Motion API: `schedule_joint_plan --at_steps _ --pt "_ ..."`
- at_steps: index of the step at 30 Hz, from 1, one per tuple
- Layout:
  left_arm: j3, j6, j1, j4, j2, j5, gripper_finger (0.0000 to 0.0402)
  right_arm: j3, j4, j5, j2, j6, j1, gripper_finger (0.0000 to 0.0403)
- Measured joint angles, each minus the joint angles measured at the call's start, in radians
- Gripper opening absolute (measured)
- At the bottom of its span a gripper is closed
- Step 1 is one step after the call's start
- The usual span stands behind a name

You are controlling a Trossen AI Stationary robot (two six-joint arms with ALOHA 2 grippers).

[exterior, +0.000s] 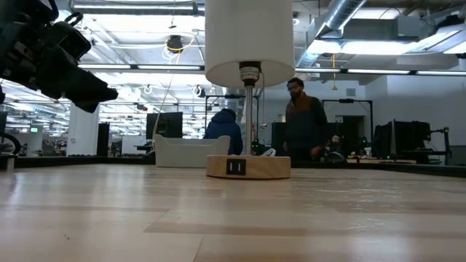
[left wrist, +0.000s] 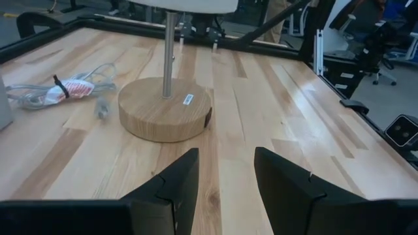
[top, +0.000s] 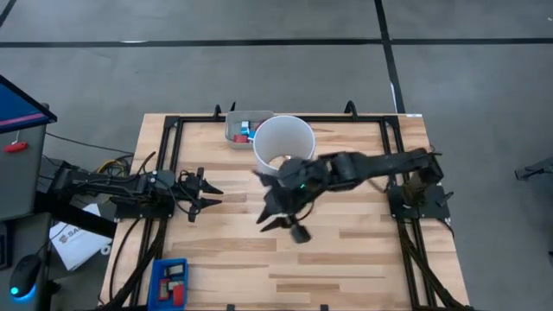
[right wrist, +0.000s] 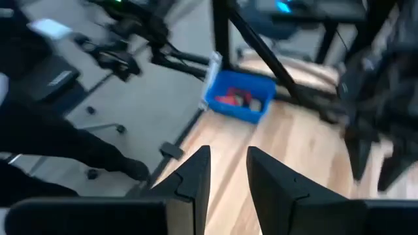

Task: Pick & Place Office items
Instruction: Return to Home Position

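Small red and light-blue office items (top: 245, 131) lie in a grey tray (top: 235, 123) at the table's far edge, beside a lamp with a white cylindrical shade (top: 282, 142). More red and dark items (right wrist: 236, 99) lie in a blue tray (right wrist: 219, 104) at the near left corner (top: 161, 269). My right gripper (top: 281, 223) hangs high over the table's middle, open and with nothing between its fingers (right wrist: 228, 163). At the table's left side my left gripper (top: 212, 196) is low, open and holding nothing, pointing at the lamp's round wooden base (left wrist: 163, 108).
The lamp's pole and wooden base (exterior: 248, 166) stand at the far middle, with a bundled cable (left wrist: 65, 91) lying beside the base. A black frame runs around the table's edge (top: 173, 121). People stand in the room beyond the table (exterior: 302, 120).
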Motion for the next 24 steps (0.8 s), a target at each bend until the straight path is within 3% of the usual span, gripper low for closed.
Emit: schedule_joint_plan --at_steps 6,9,18,24 --pt "0.000 0.000 0.000 0.019 0.004 0.000 0.0145 -0.002 -0.078 -0.049 -0.110 -0.168 -0.001 0.0094" --pt "0.000 0.000 0.000 0.023 0.006 0.000 0.0145 -0.096 -0.018 -0.049 -0.201 -0.202 -0.002 0.0093" --pt "0.000 0.000 0.000 0.023 0.006 0.000 0.0145 -0.832 0.489 0.036 -0.658 -0.048 -0.009 0.0093" --pt "0.000 0.000 0.000 0.024 0.006 0.000 0.0145 -1.250 0.694 0.151 -0.958 0.039 -0.010 0.0093"
